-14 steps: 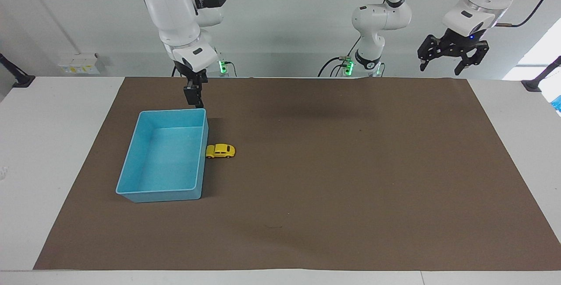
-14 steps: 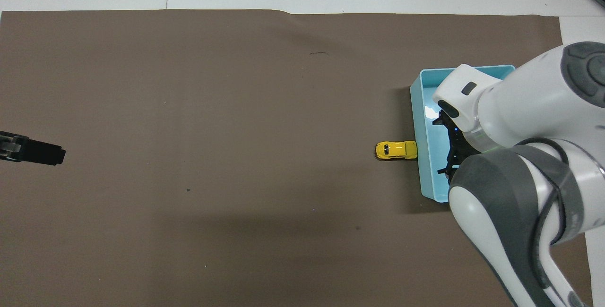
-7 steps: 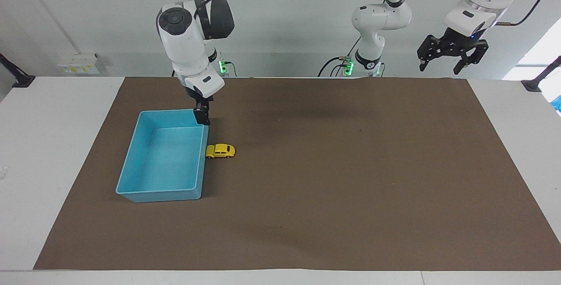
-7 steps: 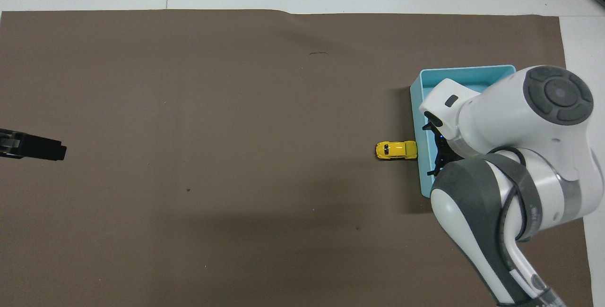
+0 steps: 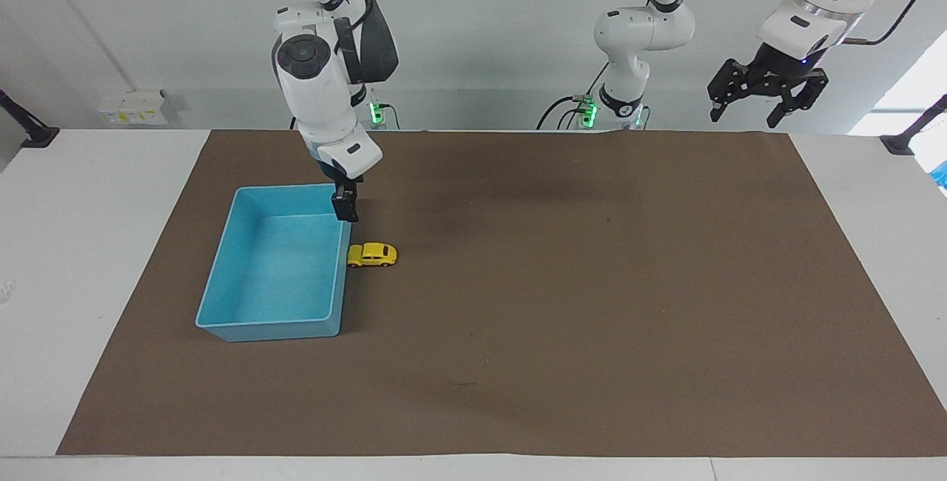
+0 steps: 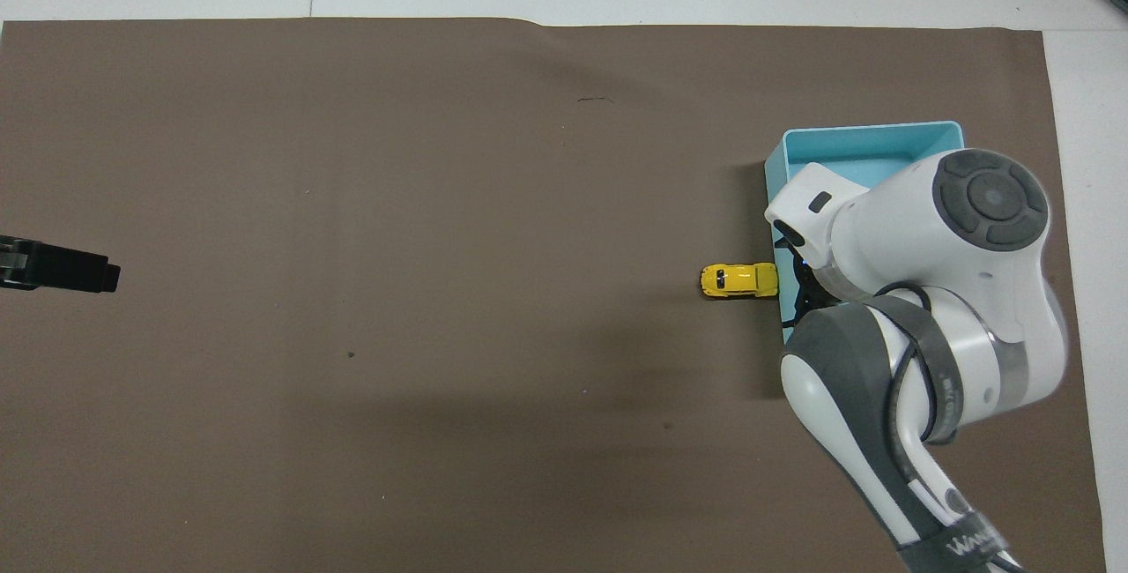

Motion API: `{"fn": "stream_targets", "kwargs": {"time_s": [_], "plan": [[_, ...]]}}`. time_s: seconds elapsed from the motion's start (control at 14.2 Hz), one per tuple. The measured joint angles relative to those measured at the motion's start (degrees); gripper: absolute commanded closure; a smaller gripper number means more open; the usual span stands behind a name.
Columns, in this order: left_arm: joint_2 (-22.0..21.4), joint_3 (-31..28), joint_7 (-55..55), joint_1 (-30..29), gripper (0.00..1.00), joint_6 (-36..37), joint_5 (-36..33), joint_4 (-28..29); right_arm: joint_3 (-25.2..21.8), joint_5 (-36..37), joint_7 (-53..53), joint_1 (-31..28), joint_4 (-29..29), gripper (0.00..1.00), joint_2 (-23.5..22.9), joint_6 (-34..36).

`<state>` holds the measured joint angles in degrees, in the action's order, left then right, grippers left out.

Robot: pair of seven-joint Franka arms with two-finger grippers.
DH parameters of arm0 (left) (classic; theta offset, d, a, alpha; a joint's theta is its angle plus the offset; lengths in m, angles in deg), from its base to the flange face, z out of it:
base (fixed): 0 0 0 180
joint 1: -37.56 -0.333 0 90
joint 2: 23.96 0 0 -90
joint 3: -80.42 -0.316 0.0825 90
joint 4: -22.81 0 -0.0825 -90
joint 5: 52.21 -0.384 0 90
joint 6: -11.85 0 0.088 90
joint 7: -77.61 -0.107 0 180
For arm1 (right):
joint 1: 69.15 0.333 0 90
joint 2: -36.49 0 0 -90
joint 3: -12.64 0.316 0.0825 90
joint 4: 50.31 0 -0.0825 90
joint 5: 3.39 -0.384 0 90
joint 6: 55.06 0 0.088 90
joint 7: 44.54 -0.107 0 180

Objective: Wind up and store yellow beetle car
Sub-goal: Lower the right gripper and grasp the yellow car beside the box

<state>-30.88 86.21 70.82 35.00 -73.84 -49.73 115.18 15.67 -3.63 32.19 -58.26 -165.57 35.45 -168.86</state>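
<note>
Still, facing view alone shows left gripper [image 5: 766, 100] jaws apart; right gripper [image 5: 345, 207], apart too, over bin [image 5: 222, 285] rim by car [image 5: 372, 254].

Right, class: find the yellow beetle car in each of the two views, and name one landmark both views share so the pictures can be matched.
Facing view: the yellow beetle car sits on the brown mat, touching or almost touching the light blue bin's long wall.
Overhead view: the same car lies beside that wall, next to the right arm.
Shared landmark: the light blue bin.
</note>
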Motion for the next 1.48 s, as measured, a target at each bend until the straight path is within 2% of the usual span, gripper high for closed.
{"fn": "stream_targets", "kwargs": {"time_s": [0.71, 1.2, 1.48], "plan": [[0.0, -0.4, 0.0, 0.0, 0.00, 0.0, 0.0, 0.0, 0.0, 1.0, 0.1, 0.0, -7.1, 0.00, -3.5, -12.4], [0.0, -0.4, 0.0, 0.0, 0.00, 0.0, 0.0, 0.0, 0.0, 1.9, 0.1, 0.0, -7.9, 0.00, -8.5, -18.7], [0.0, -0.4, 0.0, 0.0, 0.00, 0.0, 0.0, 0.0, 0.0, 1.9, 0.1, 0.0, -8.0, 0.00, -9.9, -21.2]]}}
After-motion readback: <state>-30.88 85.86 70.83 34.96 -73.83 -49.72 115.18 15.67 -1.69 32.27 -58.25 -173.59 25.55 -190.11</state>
